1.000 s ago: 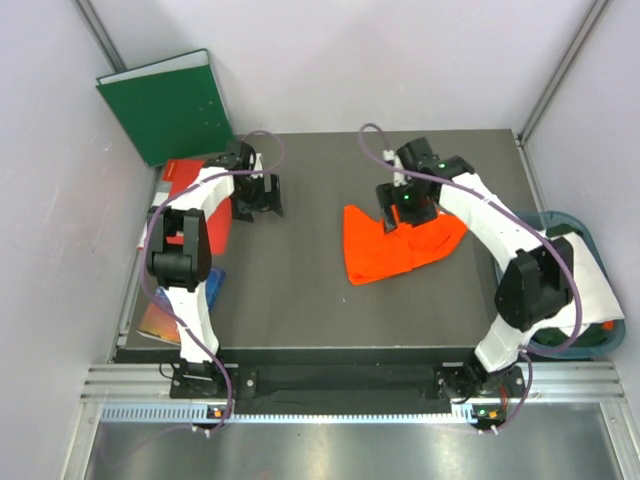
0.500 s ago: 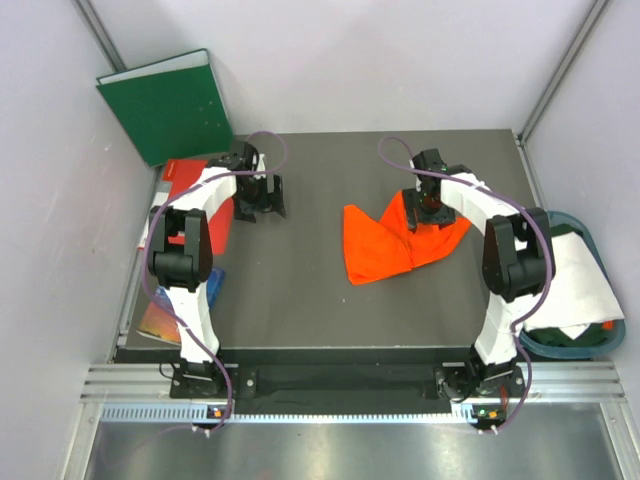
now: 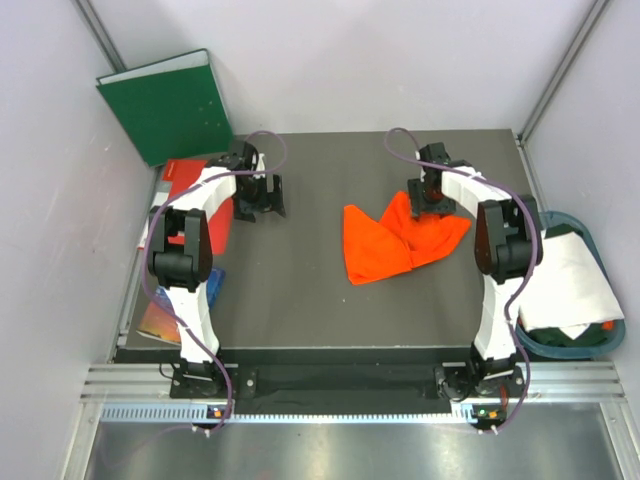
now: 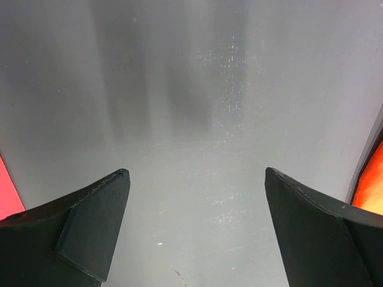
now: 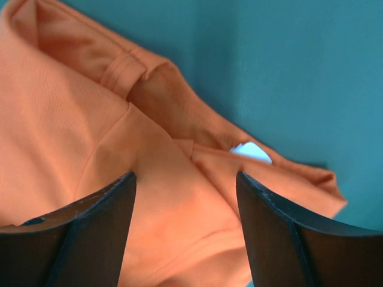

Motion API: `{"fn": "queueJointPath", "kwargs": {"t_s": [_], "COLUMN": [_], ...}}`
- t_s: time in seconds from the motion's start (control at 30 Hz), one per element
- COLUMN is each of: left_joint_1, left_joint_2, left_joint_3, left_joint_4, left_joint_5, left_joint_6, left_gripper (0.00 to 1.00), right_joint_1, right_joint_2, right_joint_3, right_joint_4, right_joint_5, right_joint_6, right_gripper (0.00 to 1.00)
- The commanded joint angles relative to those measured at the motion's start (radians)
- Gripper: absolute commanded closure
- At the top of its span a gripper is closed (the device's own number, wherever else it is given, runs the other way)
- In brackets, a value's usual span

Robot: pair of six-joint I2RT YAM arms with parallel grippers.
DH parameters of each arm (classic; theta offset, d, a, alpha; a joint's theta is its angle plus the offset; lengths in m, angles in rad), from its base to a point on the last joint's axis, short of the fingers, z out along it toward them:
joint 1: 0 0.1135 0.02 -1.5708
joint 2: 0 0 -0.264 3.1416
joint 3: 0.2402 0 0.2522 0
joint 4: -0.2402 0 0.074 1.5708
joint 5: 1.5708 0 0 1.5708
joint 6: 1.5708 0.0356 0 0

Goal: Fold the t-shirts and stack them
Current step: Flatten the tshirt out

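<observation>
The orange t-shirt [image 3: 392, 245] lies crumpled and partly folded right of the table's middle. In the right wrist view it fills the lower left [image 5: 90, 119]. My right gripper [image 3: 432, 203] hovers over the shirt's back right edge. It is open [image 5: 184, 179], with the orange cloth seen below between the fingers and not pinched. The white t-shirt [image 3: 572, 283] is draped over a basket off the table's right side. My left gripper [image 3: 258, 196] is open and empty over bare grey table at the back left [image 4: 197, 173], far from both shirts.
A green binder [image 3: 165, 105] leans at the back left corner. A red folder [image 3: 187, 178] lies along the left edge under the left arm, and a colourful booklet [image 3: 165, 318] lies nearer. The teal basket [image 3: 600, 340] sits beyond the right table edge.
My right gripper has moved from over the shirt's upper middle back and to the right, to its back right edge. A pointed orange flap now shows uncovered. The left arm has not moved.
</observation>
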Motion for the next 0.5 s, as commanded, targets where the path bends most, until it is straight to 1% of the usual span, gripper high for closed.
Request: {"fn": "queueJointPath", "kwargs": {"t_s": [0.0, 0.03, 0.13, 0.2, 0.23, 0.3, 0.33, 0.43, 0.47], "left_joint_1": [-0.005, -0.004, -0.005, -0.005, -0.005, -0.005, -0.005, -0.005, -0.005], "left_joint_2": [-0.016, -0.017, -0.014, -0.011, -0.013, -0.008, -0.007, -0.004, 0.001], "left_joint_3": [0.04, 0.04, 0.043, 0.046, 0.046, 0.049, 0.051, 0.051, 0.052], "left_joint_4": [-0.016, -0.014, -0.016, -0.02, -0.019, -0.021, -0.021, -0.021, -0.022], "left_joint_5": [-0.01, -0.013, -0.019, -0.024, -0.024, -0.027, -0.027, -0.027, -0.024], "left_joint_6": [0.016, 0.016, 0.016, 0.016, 0.016, 0.016, 0.014, 0.011, 0.008], "left_gripper": [0.01, 0.01, 0.01, 0.01, 0.01, 0.01, 0.01, 0.01, 0.01], "right_joint_1": [-0.025, -0.026, -0.026, -0.026, -0.026, -0.028, -0.026, -0.026, -0.025], "right_joint_2": [0.035, 0.04, 0.037, 0.02, 0.011, -0.018, -0.031, -0.086, -0.116], "right_joint_3": [0.064, 0.066, 0.06, 0.055, 0.054, 0.057, 0.063, 0.071, 0.072], "right_joint_4": [0.037, 0.037, 0.038, 0.037, 0.03, 0.018, 0.004, -0.009, -0.009], "right_joint_5": [-0.057, -0.093, -0.149, -0.182, -0.189, -0.2, -0.2, -0.207, -0.213], "right_joint_6": [-0.008, -0.009, -0.022, -0.025, -0.025, -0.028, -0.031, -0.034, -0.04], "right_gripper": [0.38, 0.49, 0.65, 0.67, 0.73, 0.82, 0.92, 1.0, 1.0]}}
